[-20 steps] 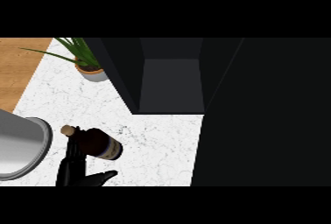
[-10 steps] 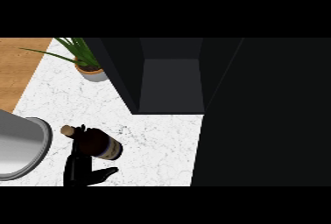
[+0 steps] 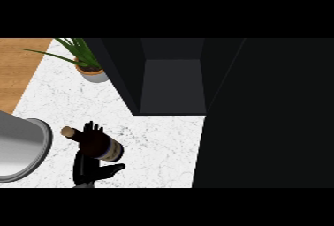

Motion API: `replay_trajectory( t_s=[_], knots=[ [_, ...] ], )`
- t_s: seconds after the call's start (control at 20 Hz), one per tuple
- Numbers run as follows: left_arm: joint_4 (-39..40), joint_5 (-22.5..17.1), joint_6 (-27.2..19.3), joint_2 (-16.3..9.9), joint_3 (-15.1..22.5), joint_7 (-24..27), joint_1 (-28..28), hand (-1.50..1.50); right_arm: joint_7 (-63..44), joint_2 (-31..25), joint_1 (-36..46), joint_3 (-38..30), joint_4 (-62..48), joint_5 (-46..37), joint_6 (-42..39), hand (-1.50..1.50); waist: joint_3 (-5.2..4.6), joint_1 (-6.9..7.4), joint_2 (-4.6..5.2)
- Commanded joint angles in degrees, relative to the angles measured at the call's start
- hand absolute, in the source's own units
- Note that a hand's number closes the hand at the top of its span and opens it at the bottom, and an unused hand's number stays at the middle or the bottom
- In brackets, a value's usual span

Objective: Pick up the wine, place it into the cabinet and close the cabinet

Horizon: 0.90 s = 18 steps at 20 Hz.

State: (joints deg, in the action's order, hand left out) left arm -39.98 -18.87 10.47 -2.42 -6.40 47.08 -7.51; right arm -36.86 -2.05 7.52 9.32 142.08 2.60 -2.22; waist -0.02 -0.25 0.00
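Left hand [image 3: 91, 165] open beside the wine [image 3: 98, 143], near left. Cabinet [image 3: 173, 86] open far right; placing and closing remain.

Below me lies a white marbled surface [image 3: 157, 145], a wooden floor [image 3: 16, 70] at its left, a potted plant [image 3: 88, 66] and a grey basin rim [image 3: 29, 150].

the wine [image 3: 98, 143] stands upright on the tabletop [image 3: 157, 145] near the view's lower left, its corked end pointing up near the sink [image 3: 26, 148] at the left edge, with the left hand [image 3: 91, 170] open beside it. behind it, the open cabinet [image 3: 173, 84] fills the upper middle and right. a potted plant [image 3: 88, 66] stands just left of the cabinet, at the back.
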Motion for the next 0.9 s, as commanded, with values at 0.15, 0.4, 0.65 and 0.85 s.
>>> replay_trajectory(
  t_s=[0.15, 0.4, 0.65, 0.85],
  knots=[
    [1.11, 0.19, -2.54, 1.48, -0.89, 2.77, -2.57, -1.50, 2.81, 0.49, -5.91, 0.69, 4.66, 2.04, -1.91, -1.50, 0.02, 0.01, -0.03],
    [3.90, -2.24, -1.64, 0.76, -3.11, 2.07, -6.01, 1.50, -1.53, 0.26, 0.81, -1.22, 1.61, 3.46, -0.25, -1.50, 0.00, 0.09, 0.02],
    [-1.58, -3.12, -2.14, 2.35, -0.50, -3.41, -5.71, 1.50, 1.31, 0.59, -2.40, -1.01, 1.33, 2.61, -1.58, -1.50, 0.03, 0.14, -0.03],
    [1.14, -4.51, -0.63, 2.39, 1.75, -0.22, -6.39, 1.50, 0.64, 0.06, -3.04, -3.44, 2.68, 4.74, -2.09, -1.50, 0.01, 0.01, -0.01]
  ],
)
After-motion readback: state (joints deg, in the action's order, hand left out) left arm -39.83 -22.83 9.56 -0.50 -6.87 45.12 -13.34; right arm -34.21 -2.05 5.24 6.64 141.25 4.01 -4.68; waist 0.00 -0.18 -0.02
